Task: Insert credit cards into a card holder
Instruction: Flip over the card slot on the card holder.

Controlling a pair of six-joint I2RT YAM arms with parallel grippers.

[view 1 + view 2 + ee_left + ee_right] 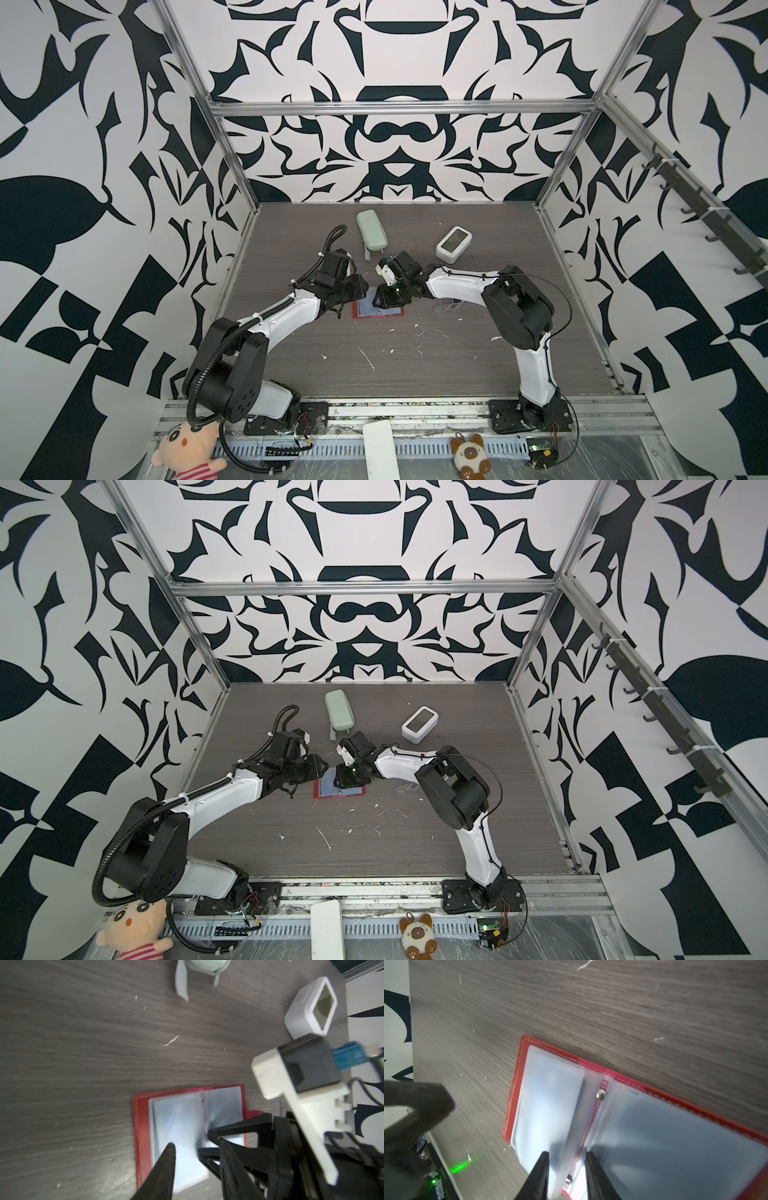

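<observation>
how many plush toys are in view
2: a striped-shirt doll at the near-left corner in both top views, and a small cat along the near edge, right of centre. More could be hidden outside the frame.

Top views high, looking down on whole table (415,365), wrist views close, sharing card holder (142,1126)

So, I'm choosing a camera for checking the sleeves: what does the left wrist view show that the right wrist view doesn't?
Left wrist only: the mint-green case and the white screen device. Right wrist only: the metal stud on the holder's spine and a green light glow on the table. Both: the red card holder lying open, clear sleeves facing up.
</observation>
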